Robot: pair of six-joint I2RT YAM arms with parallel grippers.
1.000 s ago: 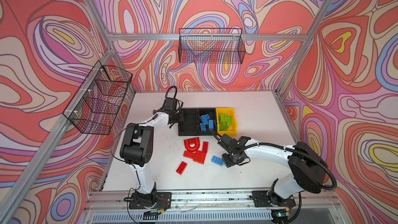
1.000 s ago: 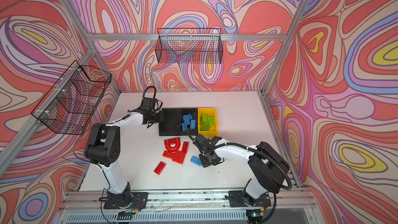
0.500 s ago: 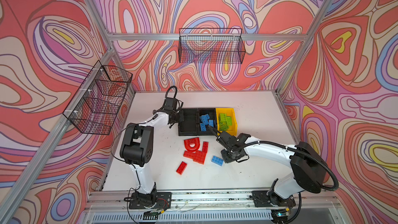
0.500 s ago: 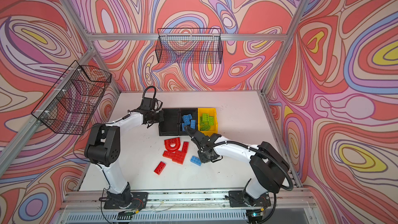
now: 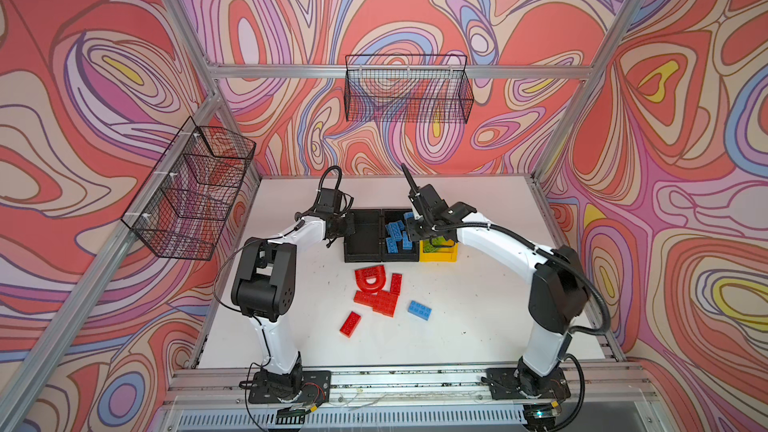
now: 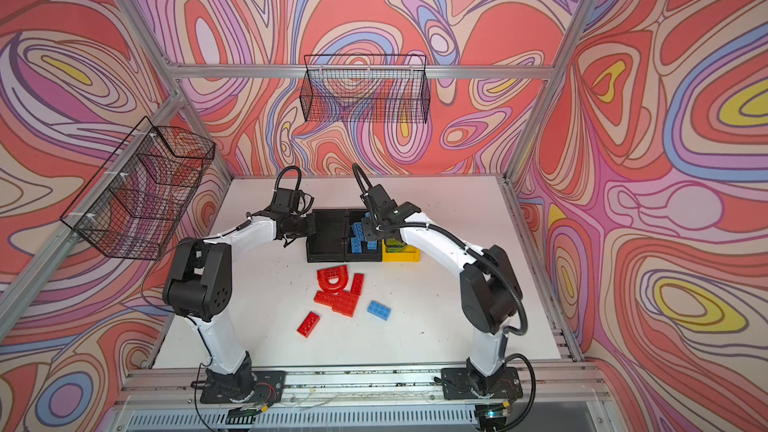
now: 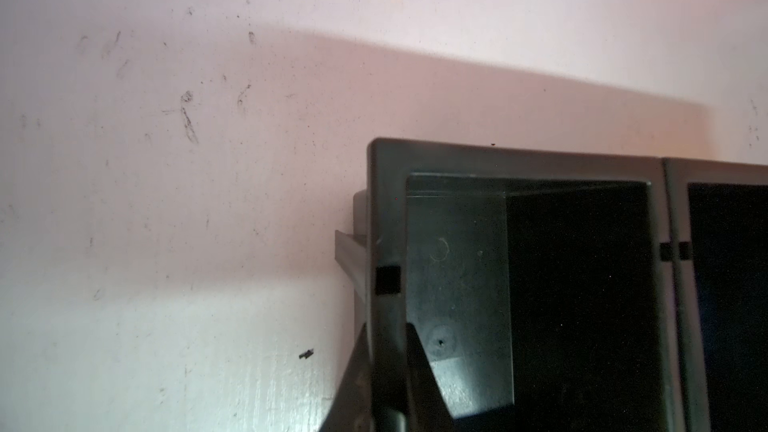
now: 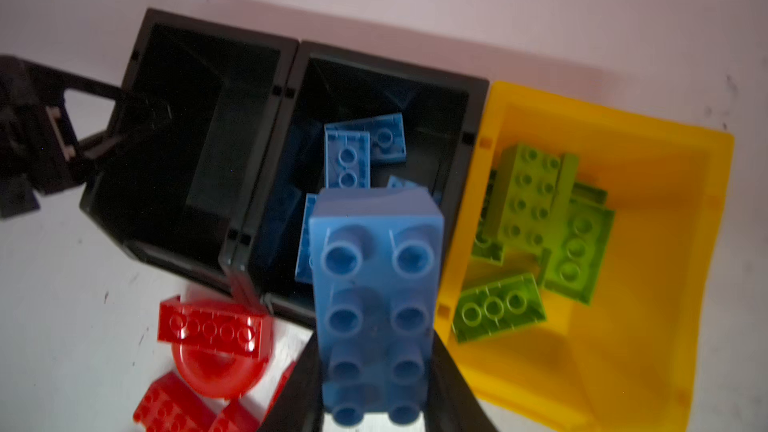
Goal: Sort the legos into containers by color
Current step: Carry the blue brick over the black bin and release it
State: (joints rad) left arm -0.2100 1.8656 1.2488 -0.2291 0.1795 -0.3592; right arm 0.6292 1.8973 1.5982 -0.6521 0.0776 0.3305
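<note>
The right gripper (image 8: 374, 384) grasps a blue brick (image 8: 376, 284) by its long sides, studs facing the wrist camera. It holds the brick above the middle black bin (image 8: 395, 62), where other blue bricks (image 8: 347, 160) lie; the yellow bin (image 8: 706, 201) joined beside it holds green bricks (image 8: 528, 197). The left gripper (image 7: 386, 388) is clenched on the outer wall of the left black bin (image 7: 498, 160), one finger inside and one outside. On the white table (image 5: 478, 326) in front of the bins lie a red arch (image 5: 371, 280), several red bricks (image 5: 380, 301) and one loose blue brick (image 5: 419, 310).
</note>
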